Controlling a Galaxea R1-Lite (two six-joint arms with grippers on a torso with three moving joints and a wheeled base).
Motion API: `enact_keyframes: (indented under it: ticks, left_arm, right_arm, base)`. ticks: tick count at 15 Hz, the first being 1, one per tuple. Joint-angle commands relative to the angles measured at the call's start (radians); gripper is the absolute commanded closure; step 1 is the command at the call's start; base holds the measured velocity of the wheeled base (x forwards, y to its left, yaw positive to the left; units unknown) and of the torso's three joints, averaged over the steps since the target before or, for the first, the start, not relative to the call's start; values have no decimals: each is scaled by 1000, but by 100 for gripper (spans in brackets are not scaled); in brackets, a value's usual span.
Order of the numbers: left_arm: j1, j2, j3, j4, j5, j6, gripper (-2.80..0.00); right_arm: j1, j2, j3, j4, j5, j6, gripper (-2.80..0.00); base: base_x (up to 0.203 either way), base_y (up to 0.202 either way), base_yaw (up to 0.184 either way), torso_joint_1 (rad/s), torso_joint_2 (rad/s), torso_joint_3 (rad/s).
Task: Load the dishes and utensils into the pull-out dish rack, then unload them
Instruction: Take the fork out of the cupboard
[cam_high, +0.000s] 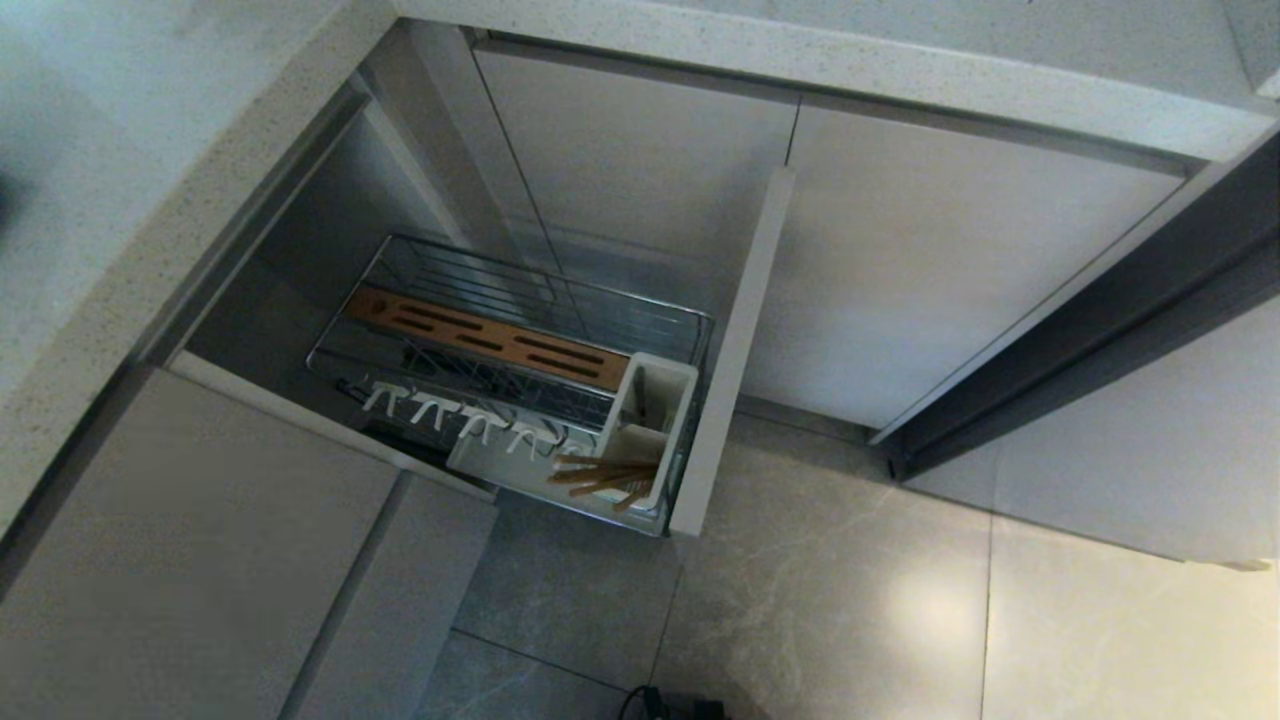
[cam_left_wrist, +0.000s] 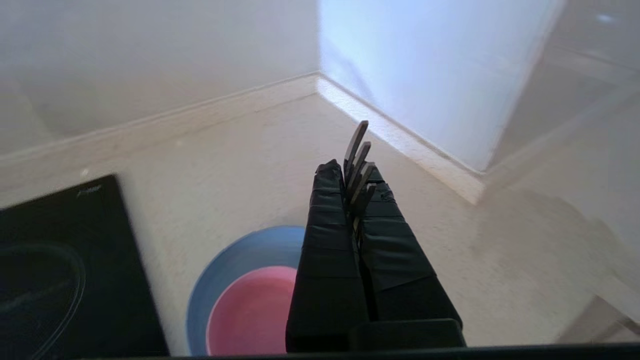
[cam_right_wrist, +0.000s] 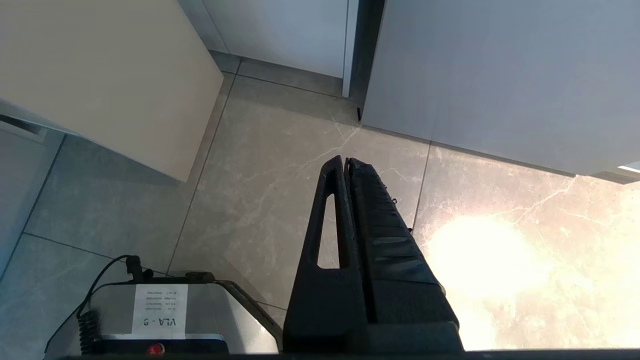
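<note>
Clenching a fork (cam_left_wrist: 358, 165) over the worktop (cam_left_wrist: 225, 165), the left hand (cam_left_wrist: 356, 192) apparently needed next to carry it down to the rack's caddy (cam_high: 650, 420).

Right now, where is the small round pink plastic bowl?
In the left wrist view, the small round pink plastic bowl sits inside the shallow light-blue round plate on the pale countertop, beside the black cooktop, under the left gripper.

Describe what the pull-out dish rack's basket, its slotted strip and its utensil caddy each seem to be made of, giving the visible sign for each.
Basket: likely chromed metal wire; thin, silvery, shiny bars.
Slotted strip: looks like wood or bamboo; warm brown, matte, with dark cut slots.
Utensil caddy: probably moulded plastic; plain white, smooth walls forming compartments. The chopsticks lying by it look like light-brown wood.
</note>
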Motion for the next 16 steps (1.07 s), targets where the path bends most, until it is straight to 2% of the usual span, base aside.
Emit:
enact_keyframes:
  ticks: [1,5,11,12,16]
  left_arm:
    - [60,14,24,-45,3,-38,0]
    - [171,84,34,-98,3,-119,0]
    - [263,252,-3,-98,-9,-194,0]
    - [265,275,-20,-88,-19,-216,0]
    - [266,361,-89,40,-138,-292,0]
  right_arm:
    - [0,-1,0,0,0,0,0]
    - [0,-1,0,0,0,1,0]
    - [0,-1,0,0,0,-1,0]
    - [0,-1,0,0,0,0,0]
    - [0,-1,0,0,0,-1,0]
  base:
    - [0,0,0,0,0,0]
    - [0,0,0,0,0,0]
    - [0,0,0,0,0,0]
    - [0,0,0,0,0,0]
    - [0,0,0,0,0,0]
